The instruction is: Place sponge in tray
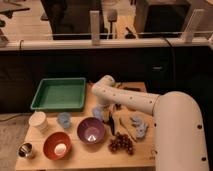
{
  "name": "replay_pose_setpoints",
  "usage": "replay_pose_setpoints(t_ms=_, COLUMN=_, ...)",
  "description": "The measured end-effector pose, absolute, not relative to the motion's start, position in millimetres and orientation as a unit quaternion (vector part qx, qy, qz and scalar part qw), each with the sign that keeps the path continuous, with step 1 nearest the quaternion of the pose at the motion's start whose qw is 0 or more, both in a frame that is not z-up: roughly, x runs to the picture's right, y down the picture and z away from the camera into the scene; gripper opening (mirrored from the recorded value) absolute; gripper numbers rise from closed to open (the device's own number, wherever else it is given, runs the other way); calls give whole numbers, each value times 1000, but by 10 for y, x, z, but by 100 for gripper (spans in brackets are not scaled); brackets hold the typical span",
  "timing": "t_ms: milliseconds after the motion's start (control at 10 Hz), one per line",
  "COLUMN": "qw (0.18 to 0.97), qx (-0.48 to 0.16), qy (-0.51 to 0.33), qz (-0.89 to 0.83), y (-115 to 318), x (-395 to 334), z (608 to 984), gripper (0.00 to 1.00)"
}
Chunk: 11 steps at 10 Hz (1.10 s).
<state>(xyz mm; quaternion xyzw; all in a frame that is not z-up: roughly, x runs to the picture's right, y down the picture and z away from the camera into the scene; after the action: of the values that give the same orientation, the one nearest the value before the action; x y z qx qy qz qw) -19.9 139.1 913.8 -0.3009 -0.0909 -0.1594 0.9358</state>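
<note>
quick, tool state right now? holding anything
The tool hangs between the green tray and the purple bowl; whether it is open, closed or holding anything cannot be told.

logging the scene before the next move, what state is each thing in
green tray, empty, flat on the table
blue sponge, at the pincer, outside the tray; held or not, unclear
pincer, low over the table between tray and purple bowl
purple bowl, upright
red bowl, upright
white cup, upright
metal cup, upright
grapes, lying loose on the table
</note>
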Motion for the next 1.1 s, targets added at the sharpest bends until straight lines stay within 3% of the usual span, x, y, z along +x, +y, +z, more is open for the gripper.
replay_pose_setpoints(t_ms=800, qw=937, qx=-292, qy=-104, qz=-161, y=1411, x=-123, z=9236, gripper=5)
replay_pose_setpoints(t_ms=1100, qw=937, qx=-289, qy=-106, qz=-163, y=1380, x=-133, z=9227, gripper=0)
